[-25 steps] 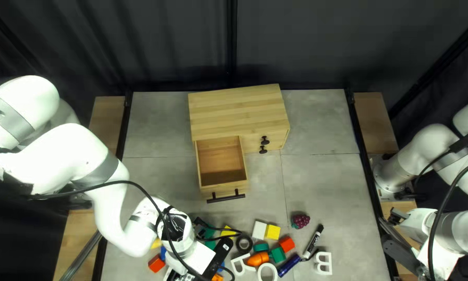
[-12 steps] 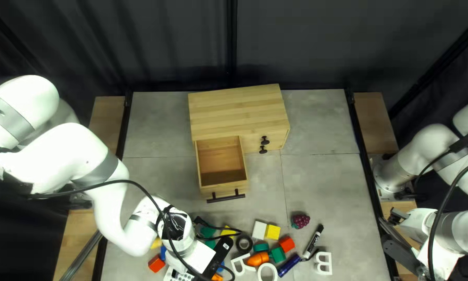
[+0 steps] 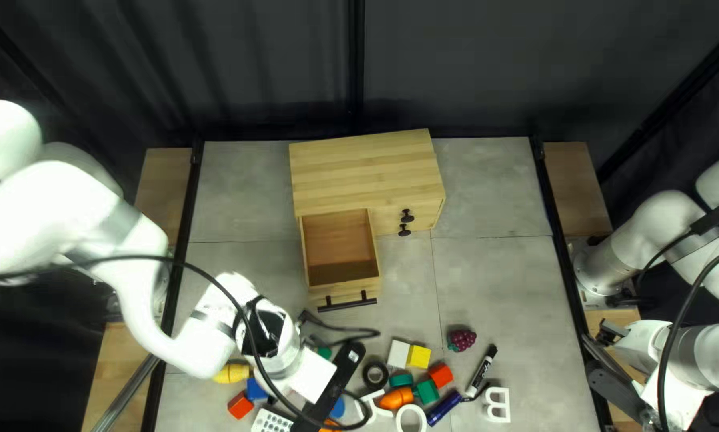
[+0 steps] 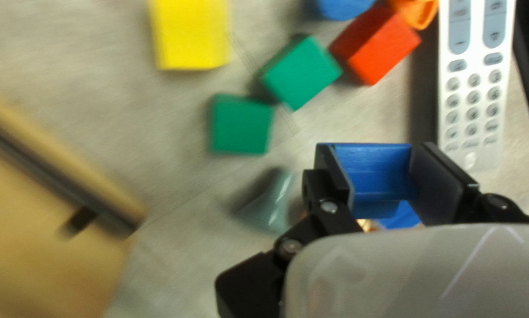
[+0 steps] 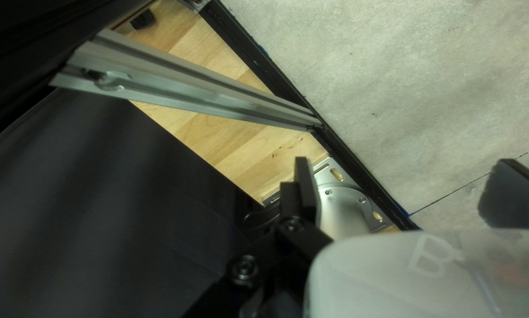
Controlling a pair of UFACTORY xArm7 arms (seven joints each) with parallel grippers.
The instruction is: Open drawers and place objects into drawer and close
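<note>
Top left view: the drawer (image 3: pixel 345 291) is standing open, cabinet's (image 3: pixel 363 172) near left. Left wrist view: the left gripper (image 4: pixel 375 172) is pinching a blue block (image 4: pixel 371 158) (loading, I judge), probably needing carrying far, above the drawer. Right wrist view: the right gripper (image 5: pixel 404 188) is hanging, fingers spread.

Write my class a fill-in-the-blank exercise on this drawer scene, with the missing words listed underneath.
The held block between the fingers of the left gripper is coloured ____. The drawer with the long bar handle is not shut but ____. In the top left view, the white block lies directly beside a block coloured ____. Between its wide-set fingers, the right gripper holds ____.

Missing words: blue; open; yellow; nothing.
</note>
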